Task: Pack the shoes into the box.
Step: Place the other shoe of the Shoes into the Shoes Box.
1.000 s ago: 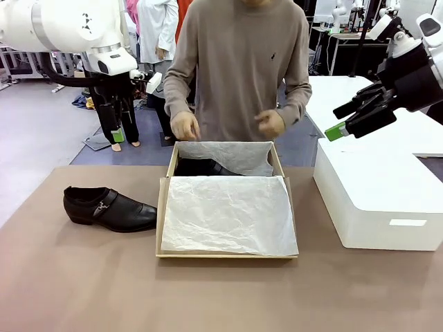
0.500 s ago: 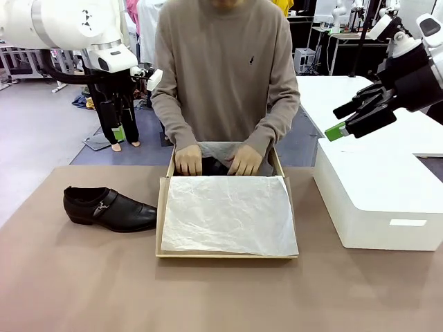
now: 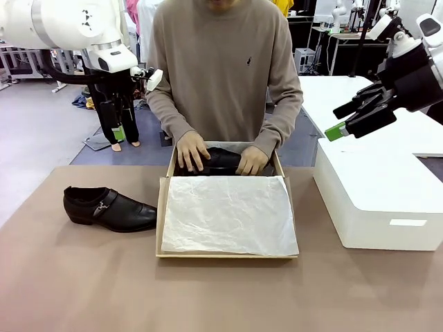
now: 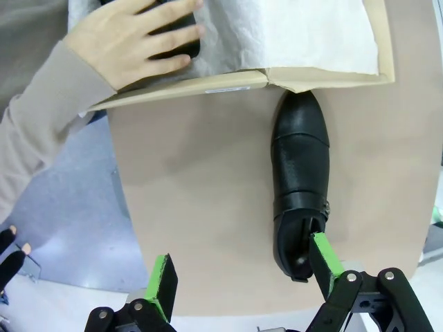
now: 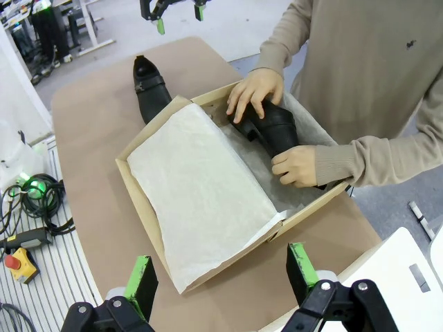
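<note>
Left gripper [image 3: 119,133]: hangs fingers down, high over the far left part of the table [image 3: 83,283], jaws spread wide and empty. In its own wrist view [image 4: 239,250], looks straight down on the loose shoe [image 4: 301,180].

Right gripper [image 3: 340,121]: held in the air above the white box [image 3: 381,200] at the right, well clear of it, fingers pointing toward the middle, jaws likewise wide apart with nothing between them. In its own wrist view [image 5: 220,266], looks across the cardboard box [image 5: 142,200].

Cardboard box [image 3: 228,256]: sits open at the table's centre, lined with white tissue paper [image 3: 228,214] that covers the near part of its interior.

Shoes, first [image 3: 111,209]: lies on the bare table just left of the cardboard box, toe pointing at the box wall, metal buckle facing the camera.

Shoes, second [image 3: 218,160]: lies inside the cardboard box at its far end, on the tissue, seen from the right wrist as well [image 5: 273,128].

Person's hands: one [image 3: 192,151] rests flat on the boxed shoe, the other [image 3: 252,160] grips its opposite end.
</note>
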Controlling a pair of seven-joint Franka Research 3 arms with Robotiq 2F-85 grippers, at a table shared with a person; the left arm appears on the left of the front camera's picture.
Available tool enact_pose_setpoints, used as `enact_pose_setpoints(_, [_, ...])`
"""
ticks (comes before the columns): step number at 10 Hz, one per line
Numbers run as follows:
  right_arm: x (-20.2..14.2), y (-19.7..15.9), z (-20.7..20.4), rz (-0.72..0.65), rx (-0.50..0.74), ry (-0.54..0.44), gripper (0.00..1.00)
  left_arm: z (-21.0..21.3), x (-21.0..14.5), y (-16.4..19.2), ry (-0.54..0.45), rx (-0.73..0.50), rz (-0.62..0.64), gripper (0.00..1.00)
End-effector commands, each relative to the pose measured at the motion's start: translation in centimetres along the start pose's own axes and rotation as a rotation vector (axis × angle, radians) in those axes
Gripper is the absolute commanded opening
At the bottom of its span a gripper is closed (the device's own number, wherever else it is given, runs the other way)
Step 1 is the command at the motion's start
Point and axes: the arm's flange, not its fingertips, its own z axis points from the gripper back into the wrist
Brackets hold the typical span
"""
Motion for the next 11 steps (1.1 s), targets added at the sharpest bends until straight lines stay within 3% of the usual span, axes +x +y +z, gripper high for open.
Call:
enact_pose_setpoints(1, [0.1,-0.2,0.0,0.009,0.012,-0.021,1.00,-0.1,-1.0,-0.9,-0.013,0.012,-0.015,1.00])
enact_pose_setpoints(7, [0.1,-0.2,0.0,0.009,0.012,-0.021,1.00,-2.4,-6.5,-5.5,0.042,0.035,0.046,1.00])
enact_pose_setpoints(11, [0.1,-0.2,0.0,0.009,0.012,-0.021,1.00,-5.9,-8.3,-5.5,0.056,0.041,0.023,1.00])
